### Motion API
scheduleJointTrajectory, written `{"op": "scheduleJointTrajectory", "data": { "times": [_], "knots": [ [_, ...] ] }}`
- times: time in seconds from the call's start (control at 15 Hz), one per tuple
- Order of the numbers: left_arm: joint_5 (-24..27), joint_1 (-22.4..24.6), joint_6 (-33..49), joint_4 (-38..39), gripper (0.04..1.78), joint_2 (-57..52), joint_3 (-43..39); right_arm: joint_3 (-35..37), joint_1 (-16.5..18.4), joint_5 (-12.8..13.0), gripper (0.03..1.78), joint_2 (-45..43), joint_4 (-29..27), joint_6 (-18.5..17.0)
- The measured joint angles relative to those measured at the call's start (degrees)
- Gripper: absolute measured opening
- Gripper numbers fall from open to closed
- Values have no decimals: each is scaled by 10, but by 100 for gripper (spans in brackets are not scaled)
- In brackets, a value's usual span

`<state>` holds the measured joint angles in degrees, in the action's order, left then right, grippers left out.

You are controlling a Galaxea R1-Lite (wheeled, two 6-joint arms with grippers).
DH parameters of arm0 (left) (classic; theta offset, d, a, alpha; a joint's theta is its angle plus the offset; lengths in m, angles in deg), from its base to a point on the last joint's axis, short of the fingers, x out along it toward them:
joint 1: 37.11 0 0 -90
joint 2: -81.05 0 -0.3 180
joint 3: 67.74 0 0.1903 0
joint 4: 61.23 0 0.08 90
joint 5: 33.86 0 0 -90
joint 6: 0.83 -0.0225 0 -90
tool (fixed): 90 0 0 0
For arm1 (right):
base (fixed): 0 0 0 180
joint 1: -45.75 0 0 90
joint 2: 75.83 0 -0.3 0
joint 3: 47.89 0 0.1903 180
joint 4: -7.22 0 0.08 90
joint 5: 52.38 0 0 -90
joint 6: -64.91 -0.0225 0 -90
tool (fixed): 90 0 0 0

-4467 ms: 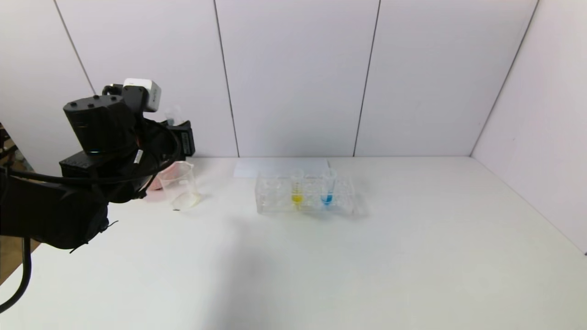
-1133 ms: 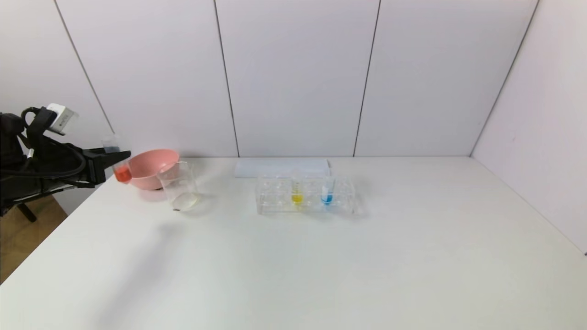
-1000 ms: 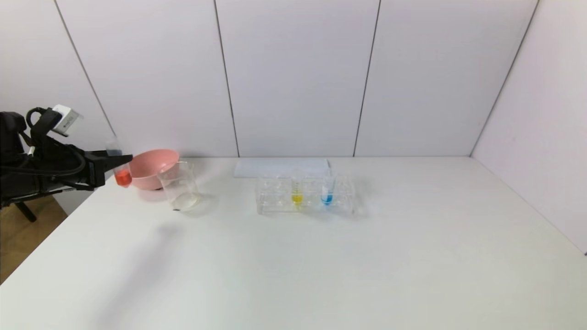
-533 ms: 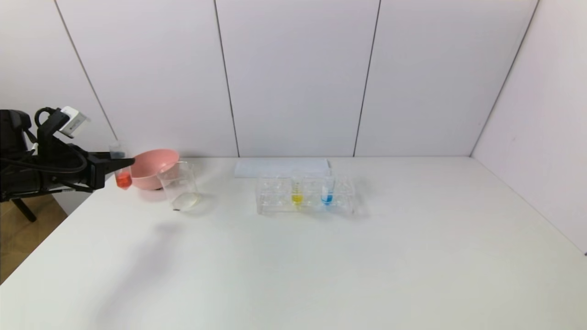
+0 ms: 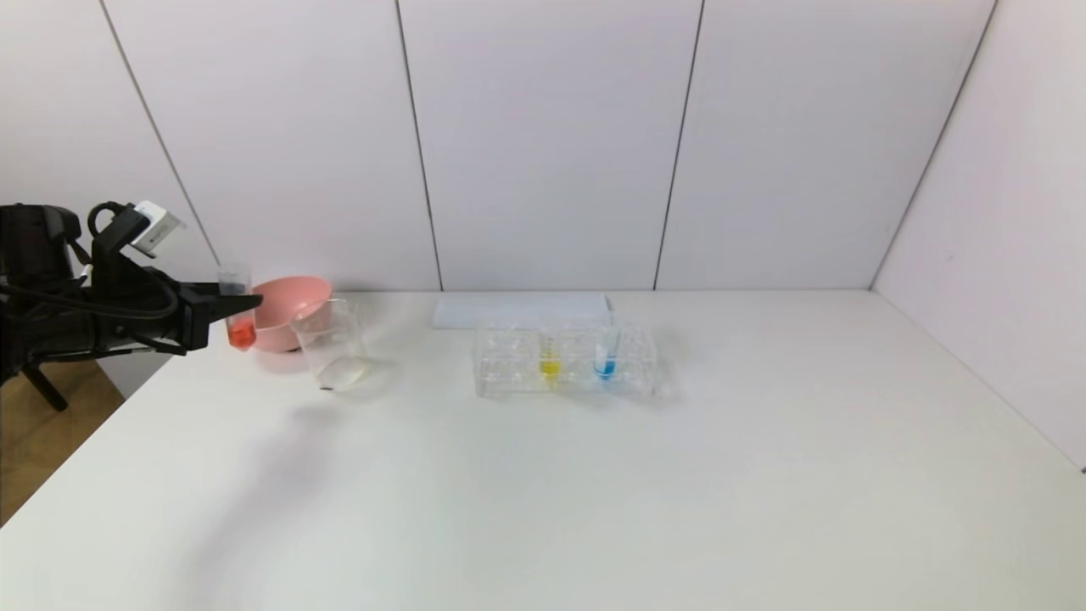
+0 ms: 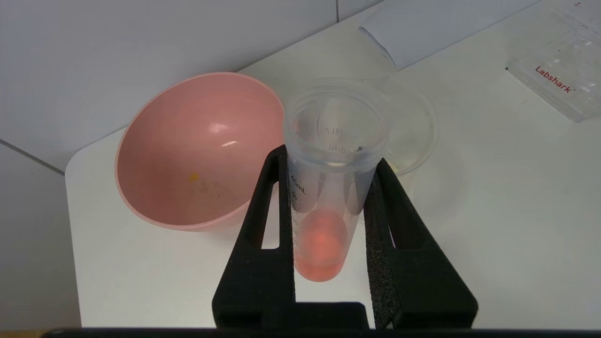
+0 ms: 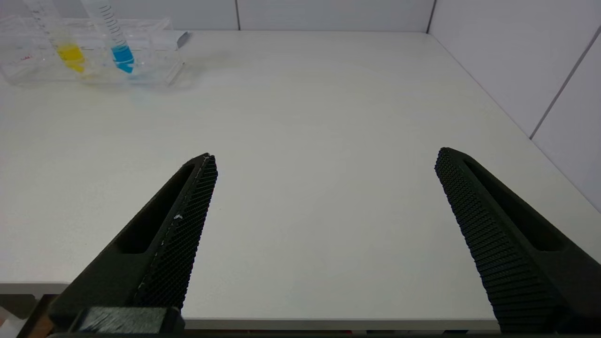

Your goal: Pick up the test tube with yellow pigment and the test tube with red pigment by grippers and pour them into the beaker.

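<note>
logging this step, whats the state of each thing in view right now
left gripper: shut on red tube
red tube: upright, red liquid inside
beaker: upright on table, nearly empty
pink bowl: upright
yellow tube: in rack
blue tube: in rack
right gripper: open, holding nothing

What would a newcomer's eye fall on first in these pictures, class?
The black left gripper at the table's left edge, clamped on the clear test tube with red pigment. Just beyond stand the round pink bowl and clear glass beaker. Mid-table, a clear rack holds yellow-tipped and blue-tipped tubes.
</note>
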<state>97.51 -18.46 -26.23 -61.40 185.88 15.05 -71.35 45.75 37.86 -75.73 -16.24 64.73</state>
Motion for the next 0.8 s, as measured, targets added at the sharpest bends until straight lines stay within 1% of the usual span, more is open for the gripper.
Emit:
{"op": "scheduleJointTrajectory", "data": {
  "times": [0.13, 0.4, 0.8],
  "knots": [
    [-1, -4, -18, -40, 44, 3, 18, 0, 0, 0, 170, 0, 0, 0],
    [-7, -6, -106, -161, 44, 11, 83, 0, 0, 0, 170, 0, 0, 0],
    [-9, -7, -217, -265, 44, 32, 156, 0, 0, 0, 170, 0, 0, 0]
  ]
}}
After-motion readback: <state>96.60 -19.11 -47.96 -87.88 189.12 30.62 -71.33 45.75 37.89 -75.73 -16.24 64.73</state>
